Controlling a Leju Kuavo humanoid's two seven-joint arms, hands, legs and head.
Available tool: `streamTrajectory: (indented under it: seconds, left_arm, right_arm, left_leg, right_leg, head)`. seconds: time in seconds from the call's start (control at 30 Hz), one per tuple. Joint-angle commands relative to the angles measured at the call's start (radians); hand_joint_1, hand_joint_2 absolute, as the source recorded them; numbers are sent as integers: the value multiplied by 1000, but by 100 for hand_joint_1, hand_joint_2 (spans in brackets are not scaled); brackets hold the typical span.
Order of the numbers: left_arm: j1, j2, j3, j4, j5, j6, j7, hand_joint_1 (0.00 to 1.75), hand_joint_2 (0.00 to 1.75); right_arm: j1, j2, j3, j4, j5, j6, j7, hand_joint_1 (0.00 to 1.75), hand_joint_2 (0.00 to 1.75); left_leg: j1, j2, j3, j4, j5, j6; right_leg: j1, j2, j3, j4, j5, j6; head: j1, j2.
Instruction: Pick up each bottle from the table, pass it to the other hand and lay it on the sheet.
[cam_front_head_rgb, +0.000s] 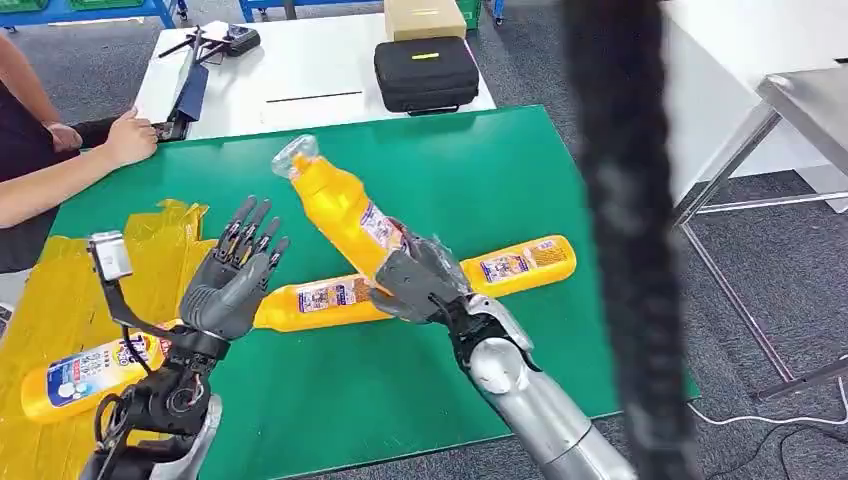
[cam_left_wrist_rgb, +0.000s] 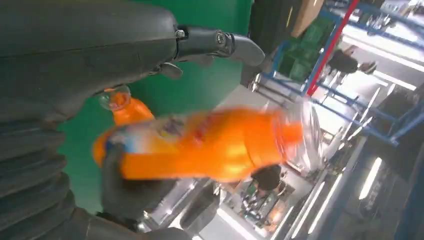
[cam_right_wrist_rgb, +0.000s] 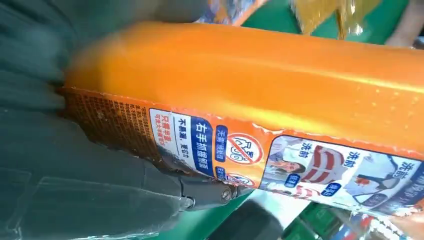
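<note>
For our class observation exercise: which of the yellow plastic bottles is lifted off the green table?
The yellow plastic bottle gripped by the right hand, tilted with its clear cap up. Two others lie flat on the green table; another lies on the yellow sheet.

Right hand (cam_right_wrist_rgb: 100, 190) grips an orange bottle (cam_right_wrist_rgb: 260, 90) at its base, label (cam_right_wrist_rgb: 280, 165) with blue-white text at 5 o'clock, green table (cam_right_wrist_rgb: 280, 15) at 12.

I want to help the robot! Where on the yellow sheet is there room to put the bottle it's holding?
The yellow sheet is bare at its far part, between the person's arm and the bottle lying on the sheet. The near end is crowded by that bottle. The left hand hovers open by the sheet's edge; the right hand holds the raised bottle.
</note>
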Motion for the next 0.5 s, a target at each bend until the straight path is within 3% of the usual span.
streamTrajectory:
  seconds: [0.03, 0.23, 0.5]
  left_arm:
    - [-137, -37, -65, 174, -7, 43, -7, 0, 175]
    - [-143, -39, -50, 197, -31, 98, -17, 0, 175]
    - [-160, -46, -92, 235, -82, 140, -13, 0, 175]
  right_arm:
    - [-118, 29, 192, 225, 28, 15, 4, 175, 175]
    - [-142, 53, 291, 291, 114, -24, 29, 175, 175]
    - [-181, 84, 326, 318, 137, -17, 64, 175, 175]
  left_leg:
    - [1, 0, 3, 0, -1, -2]
    - [2, 1, 4, 0, -2, -4]
    - [1, -1, 2, 1, -1, -3]
  right_leg:
    - [1, -1, 3, 0, -1, 0]
    - [1, -1, 5, 0, -2, 0]
    - [2, -2, 3, 1, -2, 0]
  head:
    - [0, 0]
    - [0, 0]
    - [0, 0]
